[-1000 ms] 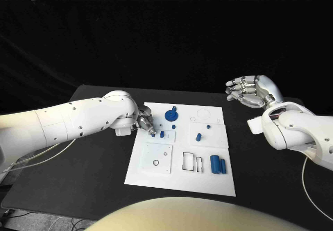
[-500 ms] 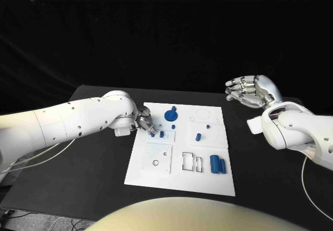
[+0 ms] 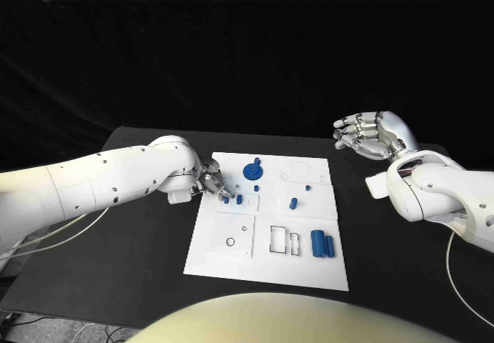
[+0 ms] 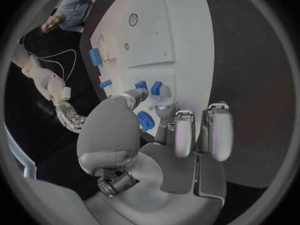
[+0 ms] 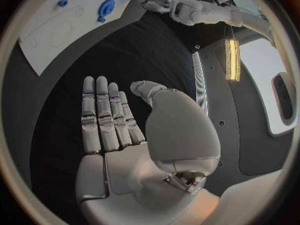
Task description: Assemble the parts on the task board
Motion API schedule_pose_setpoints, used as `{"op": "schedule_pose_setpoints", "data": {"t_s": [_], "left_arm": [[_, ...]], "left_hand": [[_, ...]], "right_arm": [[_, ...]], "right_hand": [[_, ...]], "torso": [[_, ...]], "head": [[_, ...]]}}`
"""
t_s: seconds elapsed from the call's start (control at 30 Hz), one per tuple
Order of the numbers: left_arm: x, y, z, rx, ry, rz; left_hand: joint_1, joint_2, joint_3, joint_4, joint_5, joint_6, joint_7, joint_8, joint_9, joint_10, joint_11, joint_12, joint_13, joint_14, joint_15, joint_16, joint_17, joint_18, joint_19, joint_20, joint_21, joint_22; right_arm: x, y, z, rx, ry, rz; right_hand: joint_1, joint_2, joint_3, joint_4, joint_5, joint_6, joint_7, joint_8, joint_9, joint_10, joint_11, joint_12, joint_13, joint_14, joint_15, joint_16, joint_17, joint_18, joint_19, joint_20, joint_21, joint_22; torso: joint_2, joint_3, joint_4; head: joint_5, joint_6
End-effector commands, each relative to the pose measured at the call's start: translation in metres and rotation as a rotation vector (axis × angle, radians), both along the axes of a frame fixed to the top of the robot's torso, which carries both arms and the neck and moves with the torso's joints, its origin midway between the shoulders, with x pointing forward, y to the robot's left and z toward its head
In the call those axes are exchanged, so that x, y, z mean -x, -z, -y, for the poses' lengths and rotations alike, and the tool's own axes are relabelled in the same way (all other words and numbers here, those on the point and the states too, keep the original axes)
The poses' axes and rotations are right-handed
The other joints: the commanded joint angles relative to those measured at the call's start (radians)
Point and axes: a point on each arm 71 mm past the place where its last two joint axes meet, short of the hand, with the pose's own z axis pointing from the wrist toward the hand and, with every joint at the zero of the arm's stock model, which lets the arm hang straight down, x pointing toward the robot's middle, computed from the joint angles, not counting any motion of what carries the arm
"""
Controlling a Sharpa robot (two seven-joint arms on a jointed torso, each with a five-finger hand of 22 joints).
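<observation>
Left hand point(image 3: 211, 180) barely shifted leftward

You've got two glossy white arms point(image 3: 113, 179) with small dark screw dots, silver segmented robot hands point(image 3: 372, 134), thin pale cables point(image 3: 51, 236) trailing.

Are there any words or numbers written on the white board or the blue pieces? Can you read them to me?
No words or numbers can be read anywhere.
The task board has only thin outlines of rectangles and circles, no letters.
The blue parts are plain, with no writing.
The left hand and right hand show no labels.
</observation>
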Motion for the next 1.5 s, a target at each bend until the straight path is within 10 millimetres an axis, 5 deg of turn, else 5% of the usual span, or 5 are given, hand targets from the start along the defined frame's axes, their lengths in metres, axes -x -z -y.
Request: {"op": "schedule_pose_setpoints", "data": {"t_s": [0.03,0.57,0.8,0.93,1.5], "left_arm": [[0.0,0.0,-0.001,0.021,-0.036,0.005],[-0.004,-0.017,-0.003,0.264,-0.158,0.134],[-0.014,-0.04,0.004,0.476,-0.166,0.429],[-0.014,-0.05,0.011,0.554,-0.097,0.577],[-0.003,-0.019,0.05,0.255,0.365,0.596]], "left_hand": [[-0.043,0.015,-0.028,0.003,-0.04,0.008,0.003,-0.005,0.003,-0.003,-0.003,-0.001,0.004,0.092,-0.002,-0.003,0.218,-0.013,0.009,-0.006,-0.006,0.125],[-0.088,0.066,-0.133,0.002,-0.118,-0.092,0.028,0.012,0.037,-0.104,0.021,-0.081,-0.108,0.069,0.016,-0.04,0.144,0.013,-0.058,0.005,-0.093,0.03],[0.102,0.063,-0.083,-0.004,-0.106,-0.178,0.068,-0.006,0.011,-0.287,0.056,-0.25,-0.309,-0.046,0.046,-0.243,-0.152,0.081,-0.236,0.026,-0.389,-0.265],[0.298,0.025,0.039,-0.04,-0.107,-0.217,0.108,-0.078,-0.069,-0.399,0.097,-0.379,-0.406,-0.254,0.081,-0.564,-0.518,0.128,-0.402,0.056,-0.698,-0.541],[0.411,-0.049,0.094,-0.139,-0.123,-0.221,0.115,-0.203,-0.257,-0.568,0.137,-0.578,-0.631,-0.383,0.117,-0.51,-0.567,0.129,-0.434,0.093,-0.648,-0.484]], "right_arm": [[0.001,0.0,-0.002,-0.003,-0.018,0.002],[0.001,0.001,-0.001,-0.001,-0.015,-0.004],[0.001,0.001,0.0,0.0,-0.012,-0.005],[0.001,0.001,0.0,0.0,-0.013,-0.006],[0.002,0.004,0.001,0.001,-0.011,-0.012]], "right_hand": [[-0.005,0.001,-0.003,-0.002,0.002,0.002,0.007,-0.006,-0.001,0.006,0.001,-0.005,-0.002,0.004,0.004,-0.005,-0.001,0.011,0.002,0.005,0.003,-0.001],[-0.001,0.005,0.0,-0.004,0.004,0.001,0.007,-0.007,-0.002,0.004,0.001,-0.006,-0.002,0.003,0.004,-0.006,-0.002,0.012,0.001,0.005,0.003,-0.005],[0.0,0.005,0.001,-0.005,0.005,0.001,0.007,-0.007,-0.002,0.004,0.001,-0.006,-0.002,0.003,0.004,-0.006,-0.003,0.012,0.002,0.005,0.003,-0.006],[0.0,0.005,0.001,-0.006,0.005,0.001,0.007,-0.007,-0.002,0.004,0.001,-0.006,-0.002,0.003,0.004,-0.006,-0.003,0.012,0.002,0.005,0.003,-0.006],[0.003,0.005,0.001,-0.008,0.005,0.0,0.007,-0.007,-0.002,0.003,0.001,-0.007,-0.002,0.002,0.004,-0.007,-0.003,0.012,0.002,0.005,0.003,-0.007]], "torso": [[0.0,0.0002,-0.0003],[0.0,-0.0012,0.0011],[0.0,-0.0014,0.0009],[0.0,-0.0008,-0.0004],[0.0,0.0003,0.0006]], "head": [[-0.001,0.0],[-0.019,0.0],[-0.023,0.0],[-0.027,0.0],[-0.03,0.0]]}}
